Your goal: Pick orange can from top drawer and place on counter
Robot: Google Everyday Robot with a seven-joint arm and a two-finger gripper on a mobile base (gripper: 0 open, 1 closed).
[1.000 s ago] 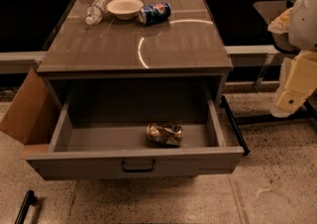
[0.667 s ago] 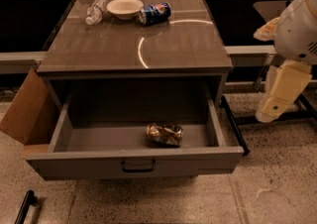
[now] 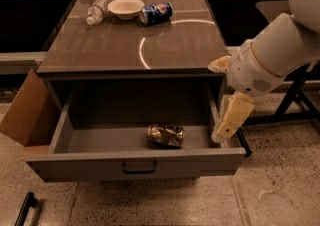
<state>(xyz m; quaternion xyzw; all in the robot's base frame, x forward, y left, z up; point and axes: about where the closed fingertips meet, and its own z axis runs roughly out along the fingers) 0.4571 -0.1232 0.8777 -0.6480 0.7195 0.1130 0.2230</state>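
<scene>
Cream-coloured gripper (image 3: pixel 220 135) on the robot's white arm (image 3: pixel 280 55) hangs at the right end of the open top drawer (image 3: pixel 75 162), its tip pointing down just over the drawer's right wall near the front corner. It is released, wide open. The arm reaches in from the upper right and bends downward at a rounded joint level with the front edge of the counter (image 3: pixel 100 50).

To the gripper's left, at about the same height in the camera view and clearly apart from it, the orange can (image 3: pixel 166 135) lies on its side on the drawer floor. It is crumpled, shiny gold with brown patches, close behind the front panel and a little right of the drawer's middle. Lower left of the gripper, a black handle (image 3: pixel 139 168) sits centred on that panel.

Above and to the gripper's left spreads the glossy counter, marked by a curved light reflection (image 3: pixel 142 52). Along its far edge, well up and left of the gripper, a blue soda can (image 3: pixel 156 13) lies on its side just beside a white bowl (image 3: pixel 126 7), and a clear plastic bottle (image 3: pixel 97 9) lies left of the bowl.

Far left of the gripper, a cardboard flap (image 3: pixel 27 110) leans by the drawer's left side. To the gripper's right, black frame legs (image 3: pixel 295 95) stand behind the arm on a speckled floor (image 3: pixel 280 190).
</scene>
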